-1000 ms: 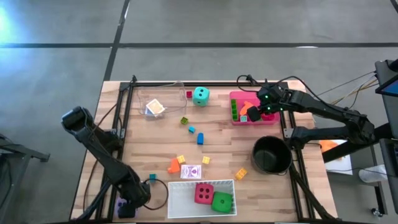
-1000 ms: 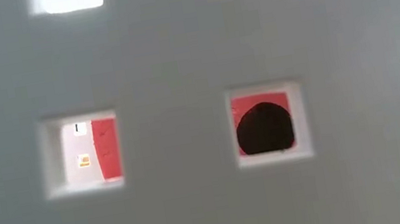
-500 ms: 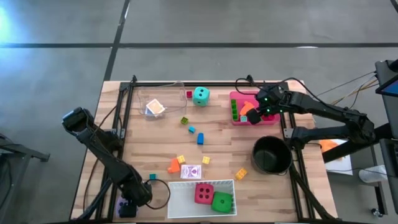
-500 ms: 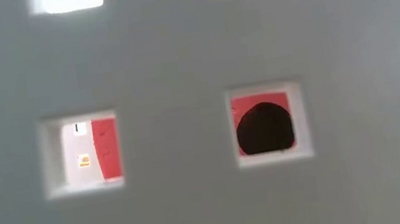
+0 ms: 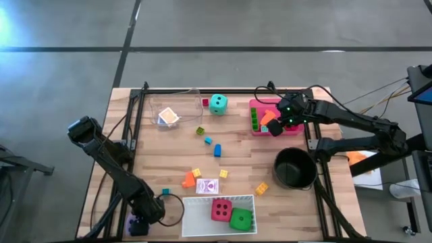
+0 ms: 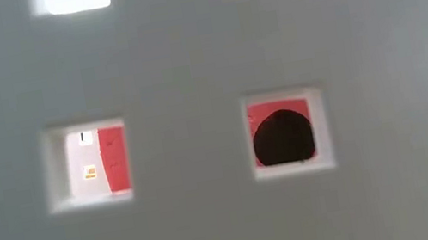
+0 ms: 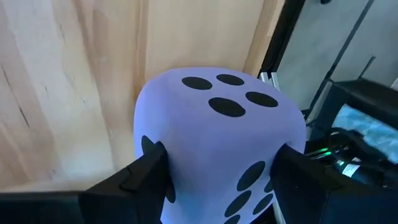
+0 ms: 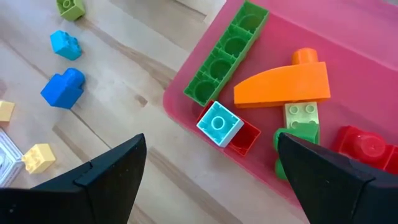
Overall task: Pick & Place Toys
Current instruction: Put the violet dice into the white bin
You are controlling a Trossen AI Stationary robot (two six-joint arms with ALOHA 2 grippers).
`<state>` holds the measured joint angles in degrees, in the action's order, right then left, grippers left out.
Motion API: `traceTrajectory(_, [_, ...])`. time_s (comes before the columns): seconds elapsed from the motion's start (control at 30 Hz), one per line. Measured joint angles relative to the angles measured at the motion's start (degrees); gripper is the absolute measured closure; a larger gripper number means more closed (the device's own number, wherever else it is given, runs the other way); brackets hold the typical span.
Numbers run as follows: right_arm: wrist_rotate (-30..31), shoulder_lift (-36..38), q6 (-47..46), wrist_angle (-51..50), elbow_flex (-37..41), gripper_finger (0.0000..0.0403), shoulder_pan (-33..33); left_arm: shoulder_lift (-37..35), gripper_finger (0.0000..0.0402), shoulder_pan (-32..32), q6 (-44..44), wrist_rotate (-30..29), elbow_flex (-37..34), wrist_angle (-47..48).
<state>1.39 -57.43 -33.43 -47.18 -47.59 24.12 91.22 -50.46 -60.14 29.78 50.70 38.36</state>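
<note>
Evidently I've got the left gripper (image 7: 217, 180) clenched on the purple die (image 7: 219, 146) for carrying, while my right gripper (image 8: 208, 171) hangs released over the pink tray (image 8: 373, 93), blocks already dropped in.

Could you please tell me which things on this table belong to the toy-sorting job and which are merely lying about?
Belonging to the job: purple die between the left gripper fingers; teal die; red die and green die; loose blocks; blocks in the pink tray; playing card.

Lying about: black pot, clear tray.
</note>
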Motion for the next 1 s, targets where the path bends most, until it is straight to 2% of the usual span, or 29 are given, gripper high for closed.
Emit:
traceTrajectory(0.23, [0.0,0.0,0.0,0.9,0.0,0.0047,0.0,-0.9,0.0167,0.2,-2.0,0.1,0.1,0.0])
traceTrajectory(0.43, [0.0,0.0,-0.7,2.1,0.0,0.0047,0.0,-3.9,0.0167,0.5,-1.7,-2.3,0.4,1.9])
traceTrajectory(0.67, [-0.1,0.0,-0.9,3.2,0.0,0.0047,0.0,-9.8,0.0192,1.0,-1.8,-9.6,0.4,1.5])
traceTrajectory(0.9, [-0.3,0.0,-1.7,3.5,0.0,0.0047,0.0,-17.1,0.0209,4.1,-2.9,-20.9,0.6,1.2])
traceTrajectory(1.0, [-0.3,0.0,-2.3,4.1,0.0,0.0047,0.0,-19.7,0.0232,5.6,-2.9,-25.3,1.4,1.6])
